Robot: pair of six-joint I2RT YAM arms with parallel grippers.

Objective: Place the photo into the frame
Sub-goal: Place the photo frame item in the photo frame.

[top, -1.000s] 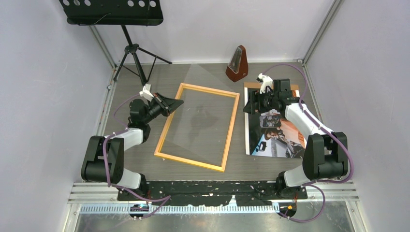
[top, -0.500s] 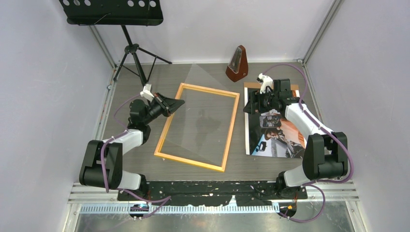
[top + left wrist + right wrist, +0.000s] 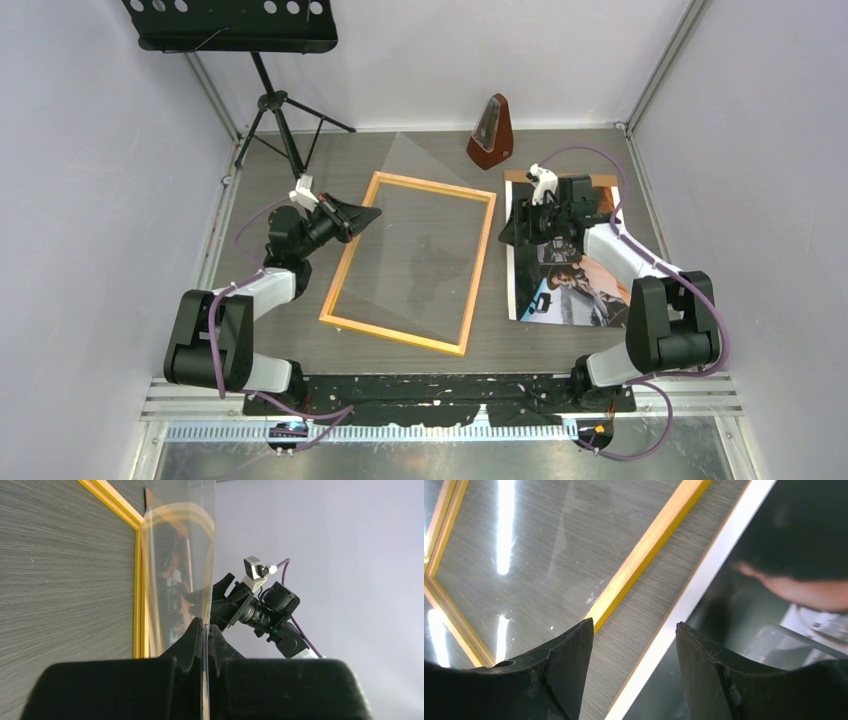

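The yellow-orange frame [image 3: 479,275] lies flat mid-table. My left gripper [image 3: 370,213] is shut on the left edge of a clear pane [image 3: 420,230], which it holds tilted above the frame. In the left wrist view the pane [image 3: 200,555] stands edge-on between the shut fingers of the gripper [image 3: 206,627], with the frame [image 3: 137,580] beyond. The photo [image 3: 585,280] lies right of the frame. My right gripper [image 3: 508,228] is open and empty, low over the photo's left edge. In the right wrist view the gripper [image 3: 634,630] straddles the photo's white border [image 3: 704,580], with the frame strip [image 3: 649,545] beside it.
A brown backing sheet [image 3: 560,178] shows under the photo's far edge. A brown metronome [image 3: 491,132] stands behind the frame. A black music stand [image 3: 235,25] on a tripod [image 3: 280,110] stands at the back left. Walls close in on both sides.
My right gripper has shifted a little left and down, toward the photo's left edge. The left gripper and the pane have hardly moved.
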